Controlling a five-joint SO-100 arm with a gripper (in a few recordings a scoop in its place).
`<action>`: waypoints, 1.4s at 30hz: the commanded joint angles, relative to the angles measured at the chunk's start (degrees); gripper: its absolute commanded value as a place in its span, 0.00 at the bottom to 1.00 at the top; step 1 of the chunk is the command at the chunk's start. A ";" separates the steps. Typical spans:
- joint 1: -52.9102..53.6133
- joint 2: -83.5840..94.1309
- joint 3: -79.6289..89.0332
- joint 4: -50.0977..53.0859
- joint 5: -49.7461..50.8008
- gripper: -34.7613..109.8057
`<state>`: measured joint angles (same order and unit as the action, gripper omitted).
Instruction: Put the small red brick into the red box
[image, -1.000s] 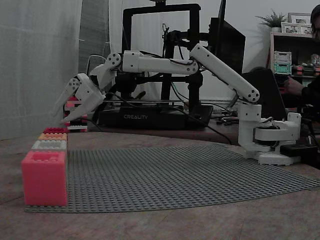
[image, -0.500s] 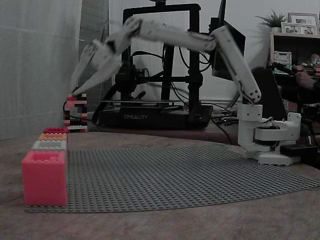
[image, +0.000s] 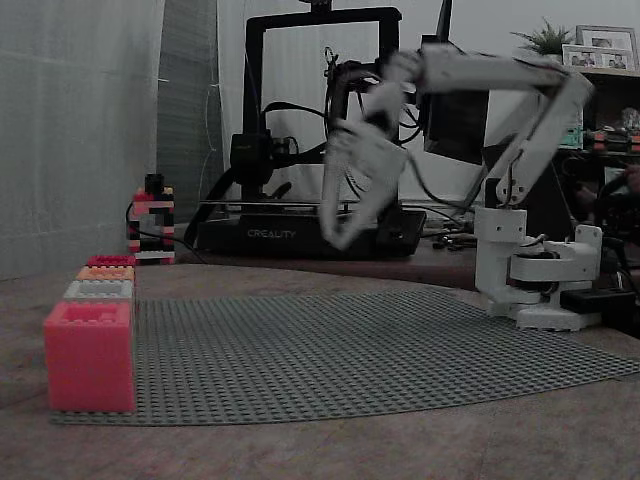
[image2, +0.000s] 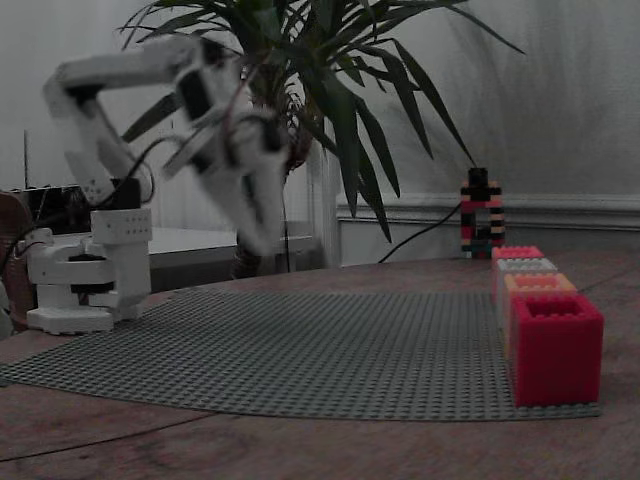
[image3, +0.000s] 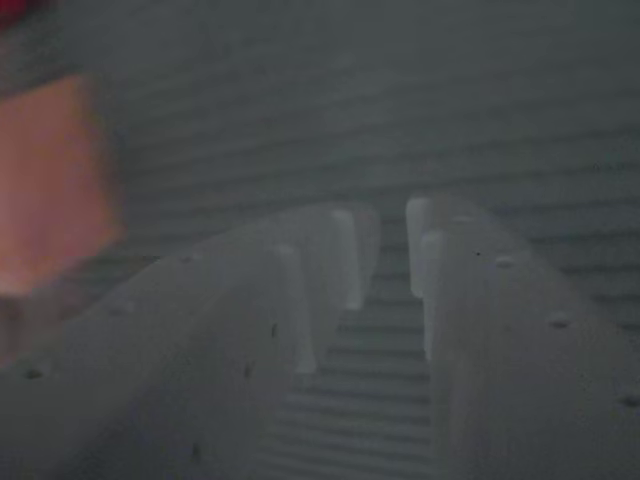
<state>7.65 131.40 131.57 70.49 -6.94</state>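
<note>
Grey baseplate (image: 350, 350) carries the small red brick (image: 110, 260), well apart from the raised, narrowly parted, empty tool (image: 338, 238).

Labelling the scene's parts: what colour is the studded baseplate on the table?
The baseplate is grey, seen best in a fixed view.

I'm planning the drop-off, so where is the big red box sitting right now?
In a fixed view the red box stands on the near left corner of the studded mat, heading a row of boxes, with the grey box directly behind it.
</note>
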 joint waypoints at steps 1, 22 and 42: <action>-0.26 18.02 10.11 2.29 0.35 0.24; -4.92 52.38 30.32 9.67 4.83 0.24; -7.47 53.17 32.34 10.02 5.80 0.24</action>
<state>0.79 183.78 163.48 79.45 -1.58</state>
